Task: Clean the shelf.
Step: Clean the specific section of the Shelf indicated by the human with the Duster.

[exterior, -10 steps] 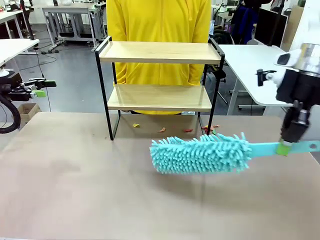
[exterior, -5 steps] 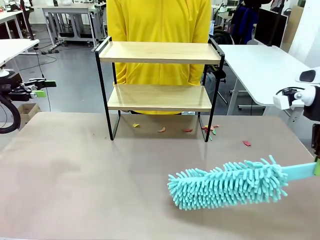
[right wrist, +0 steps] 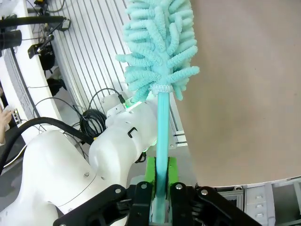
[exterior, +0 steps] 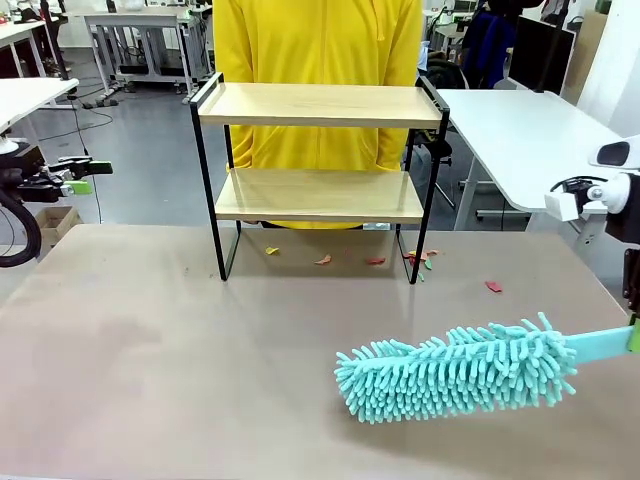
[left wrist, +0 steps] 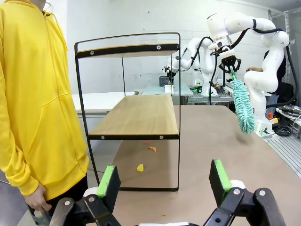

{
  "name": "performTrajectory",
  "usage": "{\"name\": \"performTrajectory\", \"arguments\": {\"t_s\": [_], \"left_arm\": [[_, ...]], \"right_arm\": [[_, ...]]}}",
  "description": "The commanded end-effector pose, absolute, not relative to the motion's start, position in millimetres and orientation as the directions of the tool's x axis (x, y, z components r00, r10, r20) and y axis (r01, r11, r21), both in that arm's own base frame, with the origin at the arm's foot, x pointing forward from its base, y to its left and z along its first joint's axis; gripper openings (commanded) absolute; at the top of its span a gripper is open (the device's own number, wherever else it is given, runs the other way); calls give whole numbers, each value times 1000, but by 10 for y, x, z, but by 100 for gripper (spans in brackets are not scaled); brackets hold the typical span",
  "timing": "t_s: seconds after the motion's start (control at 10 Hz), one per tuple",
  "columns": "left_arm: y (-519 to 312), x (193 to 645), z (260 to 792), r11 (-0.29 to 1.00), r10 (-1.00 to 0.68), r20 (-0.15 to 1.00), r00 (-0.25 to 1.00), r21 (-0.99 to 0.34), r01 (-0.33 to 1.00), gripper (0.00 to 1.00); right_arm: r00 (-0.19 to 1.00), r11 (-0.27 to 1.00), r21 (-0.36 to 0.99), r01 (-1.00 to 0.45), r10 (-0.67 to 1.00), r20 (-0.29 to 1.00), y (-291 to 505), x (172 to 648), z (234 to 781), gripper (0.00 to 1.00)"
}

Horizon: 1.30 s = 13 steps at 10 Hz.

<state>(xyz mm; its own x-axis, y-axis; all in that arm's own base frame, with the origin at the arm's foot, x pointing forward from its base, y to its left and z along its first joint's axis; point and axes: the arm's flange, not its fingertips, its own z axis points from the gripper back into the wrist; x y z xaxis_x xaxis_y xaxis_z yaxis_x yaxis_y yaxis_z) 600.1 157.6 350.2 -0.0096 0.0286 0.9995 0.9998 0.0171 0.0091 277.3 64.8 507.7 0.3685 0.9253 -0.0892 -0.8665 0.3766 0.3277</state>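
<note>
Duster [exterior: 455, 370], handle clamped in right pincer [right wrist: 160, 181], hovers seemingly just off surface [exterior: 150, 350], short of shelf [exterior: 320, 104] at far edge; left pincer [left wrist: 163, 179] gapes empty; a wide swing could snag and topple it.

The shelf [exterior: 320, 195] and coloured scraps [exterior: 375, 261] stand on the brown table [exterior: 150, 350].

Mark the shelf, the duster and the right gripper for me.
shelf [exterior: 320, 104], front view, top wooden board.
duster [exterior: 455, 368], front view, middle of the fluffy teal head.
right gripper [right wrist: 160, 173], right wrist view, midway between its green pads.
</note>
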Motion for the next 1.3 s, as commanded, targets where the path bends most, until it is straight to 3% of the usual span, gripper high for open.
{"name": "performTrajectory", "arguments": {"t_s": [0.0, 1.2], "left_arm": [[1577, 5984, 3530, 19, 30, 999, -19, 18, 1000, 100], [1577, 5984, 3530, 19, 30, 999, -19, 18, 1000, 100]], "right_arm": [[382, 387, 316, -866, 921, -79, 635, 2795, 5084, 13], [382, 387, 316, -866, 921, -79, 635, 2795, 5084, 13]]}}
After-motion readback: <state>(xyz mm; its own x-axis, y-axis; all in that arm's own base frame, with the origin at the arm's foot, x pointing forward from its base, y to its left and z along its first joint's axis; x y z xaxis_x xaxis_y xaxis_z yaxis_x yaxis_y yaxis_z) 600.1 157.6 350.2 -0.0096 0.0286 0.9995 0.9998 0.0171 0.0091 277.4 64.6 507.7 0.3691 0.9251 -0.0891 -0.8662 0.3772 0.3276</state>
